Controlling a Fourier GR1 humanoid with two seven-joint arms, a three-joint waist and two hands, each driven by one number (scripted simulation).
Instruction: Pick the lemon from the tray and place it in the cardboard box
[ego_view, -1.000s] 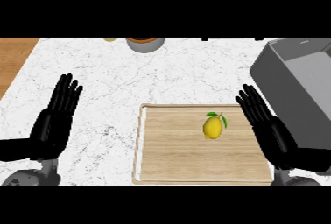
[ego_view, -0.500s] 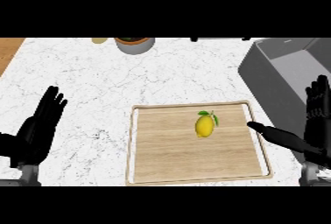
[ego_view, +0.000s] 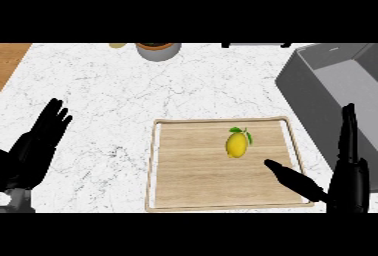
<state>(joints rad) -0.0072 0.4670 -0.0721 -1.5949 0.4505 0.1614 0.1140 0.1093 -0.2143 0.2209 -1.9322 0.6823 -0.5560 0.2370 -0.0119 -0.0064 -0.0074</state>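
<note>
A yellow lemon (ego_view: 236, 144) with a small green leaf lies on the wooden tray (ego_view: 192, 175), toward its far right. My right hand (ego_view: 347, 170) is open at the tray's right edge, fingers straight up and thumb stretched over the tray's near right corner, a short way below and right of the lemon without touching it. The grey cardboard box (ego_view: 310, 85) stands at the right, its open top partly cut off by the view's edge. My left hand (ego_view: 37, 145) rests open at the left edge over the marble counter.
A grey pot (ego_view: 158, 50) stands at the counter's far edge, with a small yellowish object (ego_view: 117, 45) beside it. A strip of wooden surface (ego_view: 11, 57) shows at the far left. White marble counter (ego_view: 170, 90) lies between the tray and the pot.
My right hand has turned sideways and its thumb has spread out over the tray toward the lemon. My left hand has drawn down toward the lower left. The view has shifted slightly.
</note>
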